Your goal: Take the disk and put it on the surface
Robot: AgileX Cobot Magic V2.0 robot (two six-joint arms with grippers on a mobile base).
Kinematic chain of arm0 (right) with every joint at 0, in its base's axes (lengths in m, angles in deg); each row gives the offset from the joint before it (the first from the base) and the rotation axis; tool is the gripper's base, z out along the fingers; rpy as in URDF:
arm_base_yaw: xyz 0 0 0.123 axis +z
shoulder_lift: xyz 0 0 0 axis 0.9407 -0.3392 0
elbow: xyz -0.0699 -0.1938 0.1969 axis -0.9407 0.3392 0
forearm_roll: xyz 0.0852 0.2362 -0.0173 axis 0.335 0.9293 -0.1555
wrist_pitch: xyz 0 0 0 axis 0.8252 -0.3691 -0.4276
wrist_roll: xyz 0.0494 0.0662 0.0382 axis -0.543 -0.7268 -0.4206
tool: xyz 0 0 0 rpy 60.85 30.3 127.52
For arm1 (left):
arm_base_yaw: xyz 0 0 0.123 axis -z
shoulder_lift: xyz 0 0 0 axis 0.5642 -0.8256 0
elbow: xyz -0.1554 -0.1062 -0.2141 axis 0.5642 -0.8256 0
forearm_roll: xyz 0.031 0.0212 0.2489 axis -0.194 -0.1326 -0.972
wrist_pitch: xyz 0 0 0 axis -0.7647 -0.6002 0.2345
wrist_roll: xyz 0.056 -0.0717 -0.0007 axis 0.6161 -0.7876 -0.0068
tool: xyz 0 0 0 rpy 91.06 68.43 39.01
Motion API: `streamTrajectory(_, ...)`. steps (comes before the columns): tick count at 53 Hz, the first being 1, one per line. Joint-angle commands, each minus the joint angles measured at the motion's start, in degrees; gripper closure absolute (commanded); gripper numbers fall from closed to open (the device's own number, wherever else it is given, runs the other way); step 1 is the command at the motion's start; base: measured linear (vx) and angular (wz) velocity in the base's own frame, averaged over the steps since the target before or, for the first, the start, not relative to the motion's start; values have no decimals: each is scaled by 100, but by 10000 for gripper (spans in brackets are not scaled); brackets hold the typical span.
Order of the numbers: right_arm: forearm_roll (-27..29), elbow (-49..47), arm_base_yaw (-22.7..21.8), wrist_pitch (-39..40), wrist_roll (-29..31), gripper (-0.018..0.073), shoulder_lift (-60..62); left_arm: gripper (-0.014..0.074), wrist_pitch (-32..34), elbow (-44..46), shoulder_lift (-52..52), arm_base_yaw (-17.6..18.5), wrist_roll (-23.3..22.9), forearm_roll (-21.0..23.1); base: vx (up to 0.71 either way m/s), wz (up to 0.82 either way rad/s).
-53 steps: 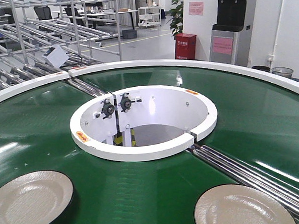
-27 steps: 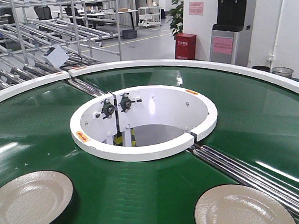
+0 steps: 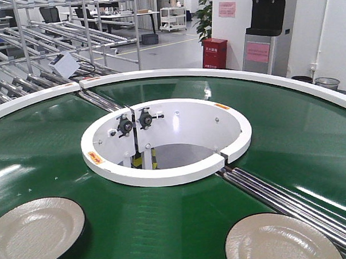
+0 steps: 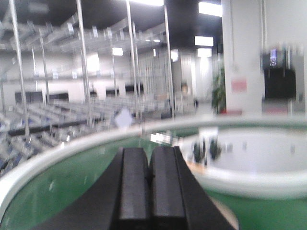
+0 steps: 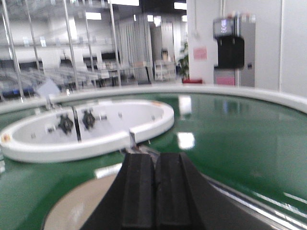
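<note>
Exterior front-facing: belt (image 3: 165, 221) with left disk (image 3: 37, 234), and right disk (image 3: 278, 241) beside steel rollers (image 3: 267, 191).

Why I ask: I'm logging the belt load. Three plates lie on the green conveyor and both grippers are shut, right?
Two plates, not three: the front-facing view shows only the left plate and the right plate on the green conveyor. The left gripper and right gripper are shut, as you said.
</note>
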Motion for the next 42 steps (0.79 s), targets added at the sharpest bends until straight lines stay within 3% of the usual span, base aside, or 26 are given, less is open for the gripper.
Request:
streamTrajectory(1, 75, -703, -17, 699, 26, 566, 14, 598, 556, 924, -64, 30, -222, -1, 0, 0)
streamTrajectory(11, -1, -2607, -17, 337, 445, 566, -1087, 598, -941, 3477, -1722, 30, 504, -2, 0, 0)
streamTrajectory(22, -49, -4049, -17, 406, 831, 566, -3058, 598, -2055, 5762, -4269, 30, 505, -2, 0, 0)
streamTrajectory(33, -35, -4337, -17, 755, 826, 566, -4423, 598, -2362, 6561, -5769, 36, 498, 64, 0, 0)
streamTrajectory(42, -31, -4337, -17, 947, 826, 559, -4956, 592, -2365, 6612, -6259, 36, 504, 158, 0, 0)
